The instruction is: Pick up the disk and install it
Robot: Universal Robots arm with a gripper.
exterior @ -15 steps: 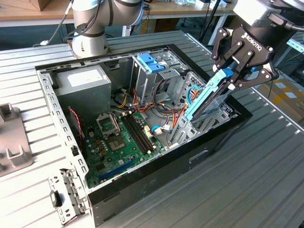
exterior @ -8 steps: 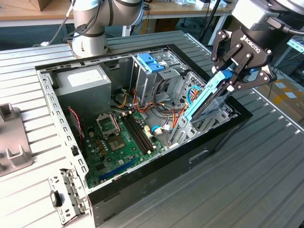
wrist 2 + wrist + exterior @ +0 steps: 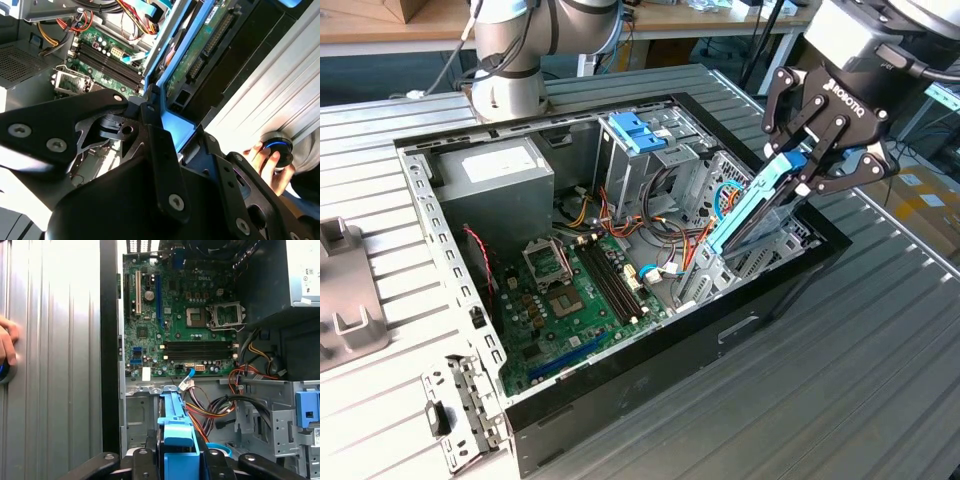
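The pick-up looks done: the gripper (image 3: 807, 170), at the upper right of the exterior view, has its black fingers clamped on the top end of the disk (image 3: 752, 210), holding it by the light-blue rail. The disk hangs tilted, its upper end in the fingers and its lower end slanting down toward the lower left into the drive cage (image 3: 745, 262) at the near right corner of the open computer case (image 3: 650, 370). Installation is therefore under way but not finished; much of the disk stands above the cage. Whether its lower end already sits in the guides is hard to judge from here.

In the first wrist view the blue rail (image 3: 176, 435) rises at bottom centre between the fingers, with the motherboard (image 3: 175, 325) filling the upper middle beyond it. In the second wrist view the disk (image 3: 200, 40) runs from the gripper toward the upper right, green circuit board showing.

A person's hand (image 3: 262, 162) rests on a round knob at that frame's lower right, on the table outside the case.
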